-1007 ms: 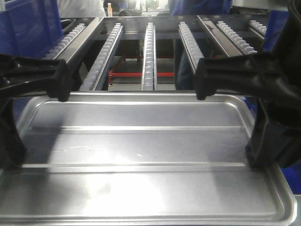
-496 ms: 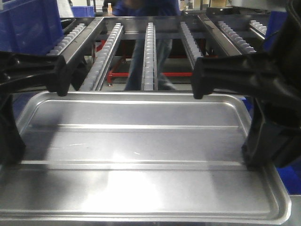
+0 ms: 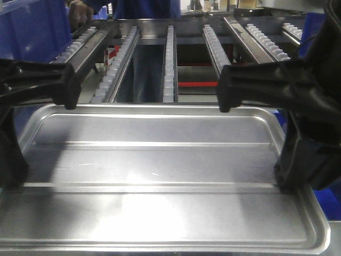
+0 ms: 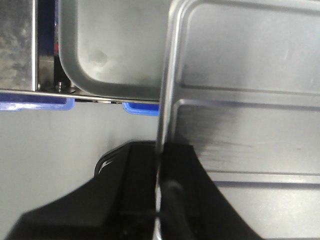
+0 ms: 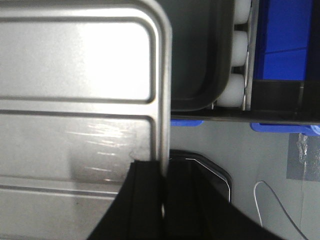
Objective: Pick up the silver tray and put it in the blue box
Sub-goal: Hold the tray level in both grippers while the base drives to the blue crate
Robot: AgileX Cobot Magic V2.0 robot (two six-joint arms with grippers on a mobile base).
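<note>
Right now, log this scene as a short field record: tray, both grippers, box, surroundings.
silver tray: gripped at both short ends, in front of the roller conveyor
left gripper: clamped over the tray's left rim
right gripper: clamped over the tray's right rim
blue box: far left, beside the rollers; tray not in it
person: hand at the conveyor's far end

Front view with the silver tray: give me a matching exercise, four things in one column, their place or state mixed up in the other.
1. silver tray
2. left gripper
3. right gripper
4. roller rails

A. shut on the tray's right rim
B. beyond the tray's far edge
C. gripped at both side rims
D. shut on the tray's left rim

Pairs: 1-C, 2-D, 3-A, 4-B
</note>
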